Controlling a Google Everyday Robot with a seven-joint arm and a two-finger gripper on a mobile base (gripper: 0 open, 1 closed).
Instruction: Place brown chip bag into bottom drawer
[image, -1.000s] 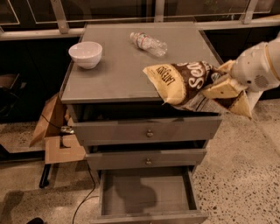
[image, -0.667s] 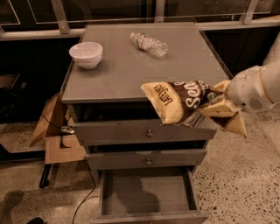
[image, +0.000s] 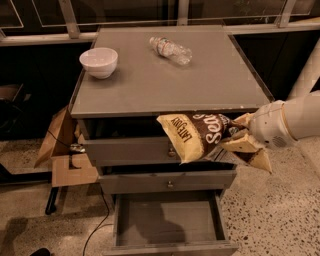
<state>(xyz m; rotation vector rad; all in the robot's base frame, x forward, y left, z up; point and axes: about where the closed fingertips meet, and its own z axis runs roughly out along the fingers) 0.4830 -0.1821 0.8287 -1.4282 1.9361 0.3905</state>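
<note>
We see the gripper (image: 243, 142) at the right of the cabinet, on the end of a white arm (image: 295, 120) that reaches in from the right edge. It is clamped on the right end of the brown chip bag (image: 200, 136), and its tan fingers (image: 239, 144) press against the crinkled foil there. The bag hangs in the air with nothing under it. It stretches leftward from the gripper, roughly level, with its tan-yellow left end tipped a little downward. It sits in front of the top drawer (image: 130, 150), just below the front edge of the tabletop (image: 165, 80), and covers part of that drawer's face. The middle drawer (image: 167, 181) is just beneath the bag.

The bottom drawer (image: 167, 220) stands pulled out, its flat grey floor bare and in shadow. The bag is above it and towards its right side, well apart from it.

On the tabletop, a white bowl (image: 98, 61) stands near the left rear corner, and a clear plastic bottle (image: 170, 49) lies on its side near the rear middle. A cardboard box (image: 65, 150) leans against the cabinet's left side on the speckled floor (image: 270, 215).
</note>
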